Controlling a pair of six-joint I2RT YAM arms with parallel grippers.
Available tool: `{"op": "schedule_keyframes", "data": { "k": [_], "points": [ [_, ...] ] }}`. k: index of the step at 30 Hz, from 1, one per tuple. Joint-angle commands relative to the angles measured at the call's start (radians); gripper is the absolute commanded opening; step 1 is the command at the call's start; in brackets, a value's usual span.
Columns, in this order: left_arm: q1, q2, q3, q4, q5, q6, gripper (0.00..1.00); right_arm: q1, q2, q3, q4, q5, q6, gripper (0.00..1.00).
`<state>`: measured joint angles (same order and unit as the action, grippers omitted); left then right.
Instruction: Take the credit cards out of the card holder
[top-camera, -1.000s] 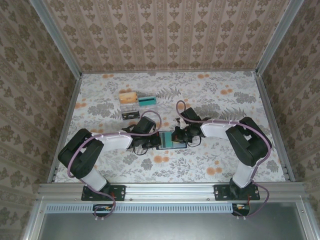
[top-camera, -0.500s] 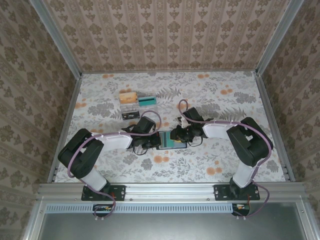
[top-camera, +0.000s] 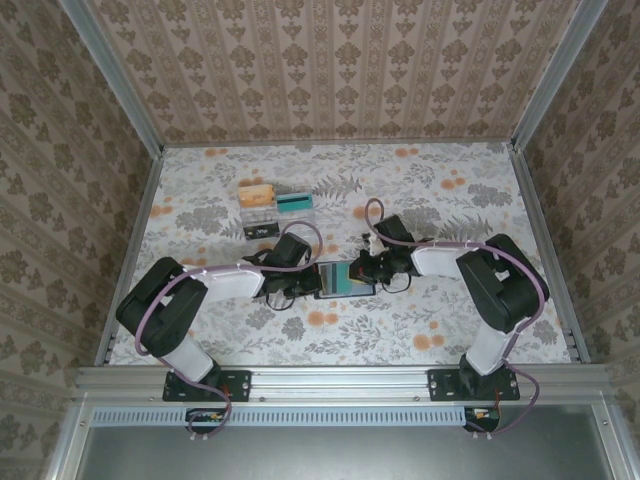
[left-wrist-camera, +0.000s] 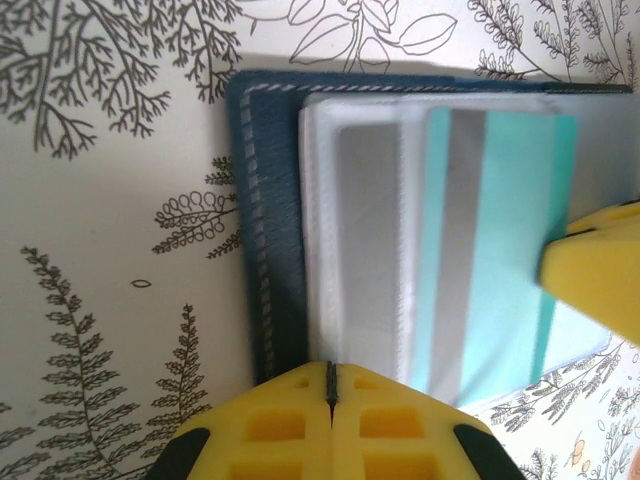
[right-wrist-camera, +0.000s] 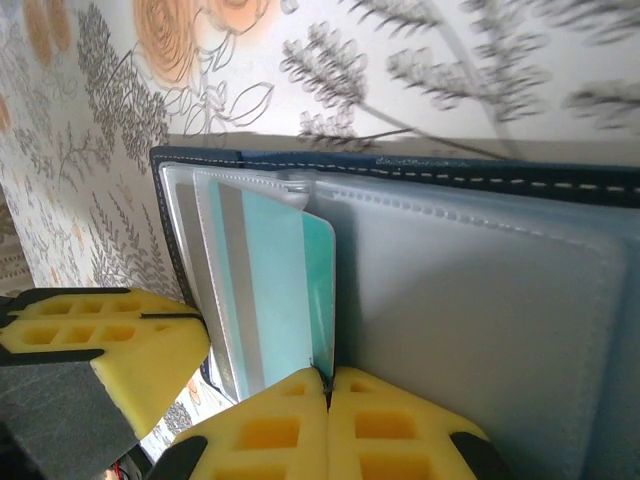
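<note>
The card holder (left-wrist-camera: 268, 250) lies open on the table (top-camera: 430, 190). 1 teal card (left-wrist-camera: 500, 250) sticks partway out of its see-through pocket. At the holder's left edge, the left gripper (left-wrist-camera: 330, 395) has both fingers pressed together, their tips on the holder's rim. At the holder's right side, the right gripper (right-wrist-camera: 328, 385) is closed, pinching the teal card's corner. Beyond the holder, toward the back wall, a clear tray (top-camera: 270, 212) holds more cards.

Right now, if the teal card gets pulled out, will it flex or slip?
The teal card looks thin and flat: probably light, stiff with slight flex. Its smooth face may slip in the right gripper.
</note>
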<state>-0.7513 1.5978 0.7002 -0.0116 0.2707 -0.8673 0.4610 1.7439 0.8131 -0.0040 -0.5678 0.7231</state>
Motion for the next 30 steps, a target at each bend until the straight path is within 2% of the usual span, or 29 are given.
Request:
{"op": "schedule_keyframes", "data": {
  "k": [1,9,14,16,18,21,26,30],
  "points": [
    [0.009,-0.005,-0.028,-0.053,-0.002,0.01,0.0,-0.036,-0.045,-0.025,-0.075,0.017,-0.05,0.0],
    [0.016,-0.013,-0.029,-0.059,-0.002,0.016,0.0,-0.07,-0.11,-0.036,-0.15,0.015,-0.11,0.0],
    [0.015,-0.021,-0.008,-0.061,0.008,0.023,0.0,-0.07,-0.076,-0.033,-0.112,-0.021,-0.092,0.03],
    [0.013,-0.027,0.006,-0.073,0.009,0.029,0.0,-0.068,-0.062,-0.034,-0.09,-0.029,-0.078,0.08],
    [0.01,-0.034,0.026,-0.079,0.013,0.033,0.02,-0.066,-0.053,-0.031,-0.085,-0.027,-0.075,0.22],
    [-0.003,-0.033,0.056,-0.083,0.019,0.037,0.04,-0.067,-0.05,-0.028,-0.094,-0.024,-0.083,0.32],
    [-0.028,-0.003,0.121,-0.073,0.033,0.039,0.04,-0.066,-0.05,-0.028,-0.096,-0.018,-0.086,0.32],
    [-0.047,0.044,0.166,-0.057,0.05,0.042,0.03,-0.066,-0.05,-0.033,-0.097,-0.016,-0.086,0.27]
  ]
}}
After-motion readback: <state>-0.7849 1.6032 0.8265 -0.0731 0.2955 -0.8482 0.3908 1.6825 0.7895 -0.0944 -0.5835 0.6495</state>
